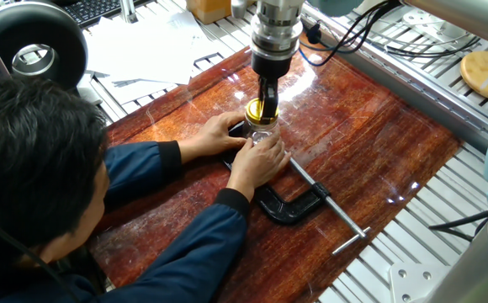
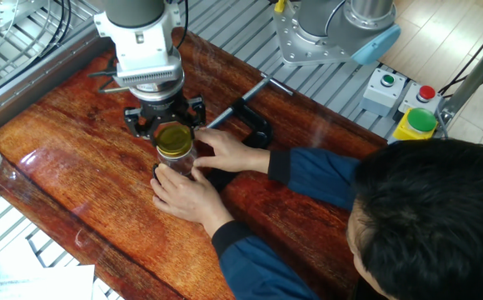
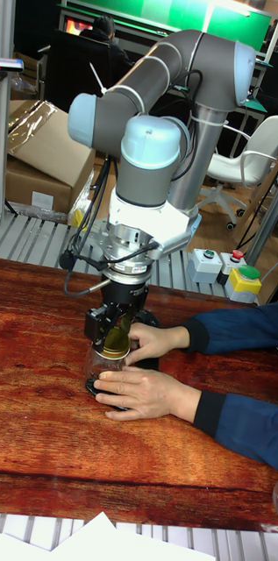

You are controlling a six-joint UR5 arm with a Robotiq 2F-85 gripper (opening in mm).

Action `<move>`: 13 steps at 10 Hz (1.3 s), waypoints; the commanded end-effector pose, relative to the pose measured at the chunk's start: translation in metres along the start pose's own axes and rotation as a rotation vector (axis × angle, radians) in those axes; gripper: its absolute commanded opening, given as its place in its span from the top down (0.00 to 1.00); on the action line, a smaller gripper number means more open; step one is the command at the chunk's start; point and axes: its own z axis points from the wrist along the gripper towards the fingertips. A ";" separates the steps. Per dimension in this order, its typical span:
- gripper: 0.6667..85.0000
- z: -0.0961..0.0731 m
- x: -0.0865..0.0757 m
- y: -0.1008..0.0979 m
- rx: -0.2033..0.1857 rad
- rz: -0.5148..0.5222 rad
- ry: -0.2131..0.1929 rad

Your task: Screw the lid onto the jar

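The jar (image 1: 262, 134) (image 2: 177, 161) (image 3: 98, 365) is small and of clear glass. It stands upright on the red-brown wooden table top (image 1: 370, 160), and a person's two hands (image 1: 257, 160) (image 2: 193, 190) (image 3: 143, 392) hold its body. The shiny yellow lid (image 1: 260, 110) (image 2: 173, 140) (image 3: 115, 344) sits on its neck. My gripper (image 1: 266, 106) (image 2: 172, 133) (image 3: 115, 335) points straight down from above, shut on the lid. The hands hide the jar's lower part.
A black C-clamp (image 1: 293, 204) (image 2: 253, 125) lies on the table just beyond the hands. A tan wooden disc (image 1: 486, 74) rests on the metal rails at the far right. Button boxes (image 2: 401, 102) stand near the arm's base. The person leans over the near side.
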 end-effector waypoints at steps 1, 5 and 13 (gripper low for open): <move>0.36 0.005 -0.002 0.005 -0.001 0.014 -0.016; 0.16 0.006 -0.002 0.005 -0.002 -0.018 -0.033; 0.05 -0.005 -0.002 0.016 -0.016 -0.327 -0.038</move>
